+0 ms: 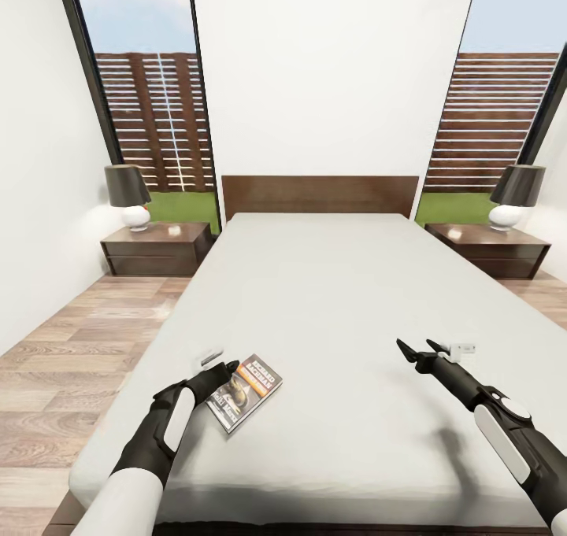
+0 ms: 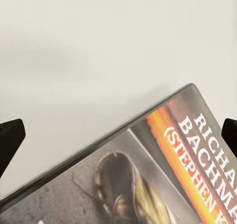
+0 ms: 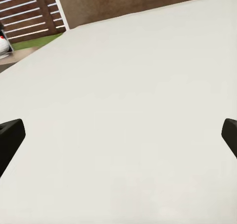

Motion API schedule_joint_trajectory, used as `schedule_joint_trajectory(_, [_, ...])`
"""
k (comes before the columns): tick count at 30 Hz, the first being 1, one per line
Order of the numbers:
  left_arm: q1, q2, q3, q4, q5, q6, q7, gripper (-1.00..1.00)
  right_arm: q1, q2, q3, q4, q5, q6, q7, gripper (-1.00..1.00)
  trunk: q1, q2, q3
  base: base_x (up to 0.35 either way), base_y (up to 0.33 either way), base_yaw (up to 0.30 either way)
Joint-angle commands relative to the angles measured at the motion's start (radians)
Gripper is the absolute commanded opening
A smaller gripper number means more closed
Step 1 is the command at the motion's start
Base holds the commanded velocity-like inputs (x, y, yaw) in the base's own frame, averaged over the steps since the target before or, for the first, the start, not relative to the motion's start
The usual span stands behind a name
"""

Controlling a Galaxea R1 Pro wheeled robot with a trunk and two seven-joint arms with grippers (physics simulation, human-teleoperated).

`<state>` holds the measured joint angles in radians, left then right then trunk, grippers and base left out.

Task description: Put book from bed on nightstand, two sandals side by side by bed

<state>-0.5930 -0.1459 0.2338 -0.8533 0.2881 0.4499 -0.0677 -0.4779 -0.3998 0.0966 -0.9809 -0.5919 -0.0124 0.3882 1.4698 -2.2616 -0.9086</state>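
The book [image 1: 250, 389] lies flat on the pale-grey bed [image 1: 331, 292], near the foot end on the left side. Its dark cover with an orange band and white lettering [image 2: 168, 169] shows close up in the left wrist view. My left gripper [image 1: 228, 376] is open and sits at the book's left edge, with its fingertips [image 2: 10, 135] wide apart on either side of the book's corner. My right gripper [image 1: 415, 346] hangs open over bare mattress [image 3: 128, 95] on the right side, holding nothing. The sandals are out of view.
A dark-brown nightstand [image 1: 157, 249] with a black-shaded lamp [image 1: 129, 196] stands left of the headboard [image 1: 319, 196]. A matching nightstand [image 1: 488, 249] and lamp [image 1: 516, 196] stand on the right. Wood-plank floor [image 1: 71, 371] runs along the bed's left side.
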Motion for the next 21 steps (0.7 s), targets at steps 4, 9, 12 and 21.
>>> schedule_joint_trajectory(4, [-0.001, -0.001, 0.005, -0.001, 0.003, 0.007, -0.005, 1.00, -0.001, -0.001, 0.003, 0.001, -0.010, -0.001, 0.001, 1.00, 0.000, 0.000, -0.001, 0.000, 0.000, 0.000])
schedule_joint_trajectory(9, [-0.001, -0.001, 0.005, -0.001, 0.003, 0.007, -0.004, 1.00, -0.001, -0.001, 0.003, 0.000, -0.011, 0.002, 0.001, 1.00, 0.000, 0.000, -0.001, 0.000, 0.000, 0.000])
schedule_joint_trajectory(12, [-0.001, -0.001, 0.004, -0.001, 0.003, 0.007, -0.004, 1.00, -0.001, -0.001, 0.003, -0.001, -0.011, 0.007, 0.001, 1.00, 0.000, 0.000, -0.001, 0.000, 0.000, 0.000])
schedule_joint_trajectory(21, [-0.001, -0.001, 0.005, -0.001, 0.002, 0.007, -0.004, 1.00, -0.001, -0.001, 0.003, -0.001, -0.011, 0.009, 0.001, 1.00, 0.000, 0.000, -0.001, 0.000, 0.000, 0.000])
